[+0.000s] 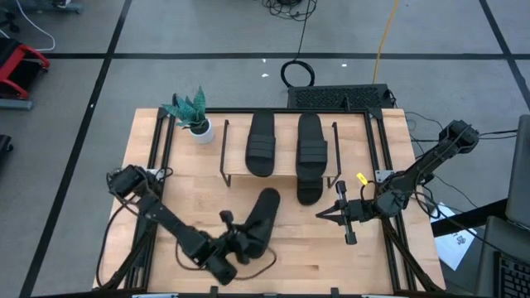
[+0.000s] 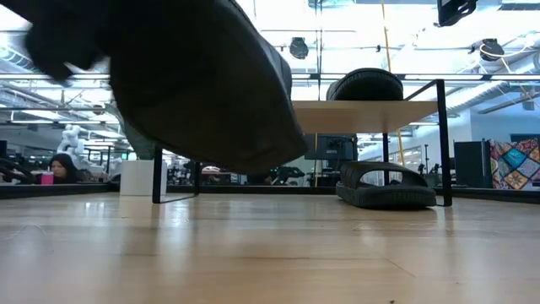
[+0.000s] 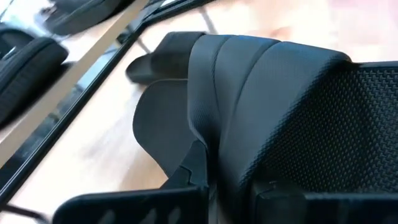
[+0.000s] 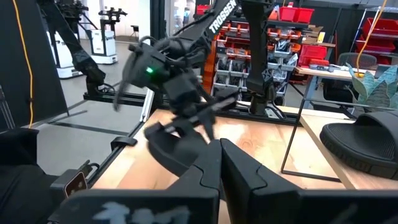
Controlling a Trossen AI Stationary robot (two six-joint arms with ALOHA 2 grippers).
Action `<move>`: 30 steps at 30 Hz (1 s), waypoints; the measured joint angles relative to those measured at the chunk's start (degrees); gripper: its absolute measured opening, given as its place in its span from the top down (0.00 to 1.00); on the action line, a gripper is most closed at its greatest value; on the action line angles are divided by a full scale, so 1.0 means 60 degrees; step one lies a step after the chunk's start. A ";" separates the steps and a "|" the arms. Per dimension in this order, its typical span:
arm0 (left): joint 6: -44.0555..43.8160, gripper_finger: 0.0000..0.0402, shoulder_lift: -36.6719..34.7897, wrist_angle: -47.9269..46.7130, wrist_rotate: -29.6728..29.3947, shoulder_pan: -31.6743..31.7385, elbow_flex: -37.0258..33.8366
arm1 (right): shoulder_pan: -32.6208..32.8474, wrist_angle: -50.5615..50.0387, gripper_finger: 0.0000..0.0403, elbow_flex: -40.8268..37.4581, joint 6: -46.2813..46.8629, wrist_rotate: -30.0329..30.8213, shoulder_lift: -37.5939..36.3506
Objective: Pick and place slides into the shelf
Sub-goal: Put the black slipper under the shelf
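Note:
Two black slides (image 1: 261,142) (image 1: 312,141) lie side by side on the light-wood board of the shelf (image 1: 286,153). A third slide (image 1: 310,187) rests sole-down on the table, half under the shelf's near edge; the low view shows it beneath the board (image 2: 388,186). The fourth slide (image 1: 262,217) is in my left gripper (image 1: 238,240), which is shut on it in front of the shelf. It fills the low view's upper left (image 2: 202,84). My right gripper (image 1: 325,213) hangs shut and empty over the table's right part, near the third slide. My left gripper has the fourth slide pinched between its two fingers at the ribbed strap (image 3: 249,93), on the slide's near half. The fingers come from the table's near-left side, roughly level. The slide is lifted clear of the table and tilted, its far end (image 1: 269,197) pointing toward the shelf.
A potted plant (image 1: 192,114) stands at the shelf's far-left corner. The shelf's thin black wire legs (image 2: 157,173) (image 2: 442,143) frame the space under the board, where bare table shows left of the third slide. Black rails run along the table's sides.

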 joint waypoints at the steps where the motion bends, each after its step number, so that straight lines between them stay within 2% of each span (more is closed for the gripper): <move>1: -0.0064 0.95 -0.0001 -0.0089 0.0010 0.0188 0.0000 | 0.0000 0.0000 1.00 0.0000 0.0000 0.0000 0.0000; 14: 0.0776 0.95 -0.0007 -0.0787 0.0844 0.2308 0.0009 | 0.0000 0.0000 1.00 0.0004 -0.0022 0.0000 0.0000; 30: 0.0858 0.95 -0.0010 -0.1592 0.1273 0.3689 -0.0163 | 0.0000 0.0000 1.00 0.0004 -0.0056 -0.0004 0.0000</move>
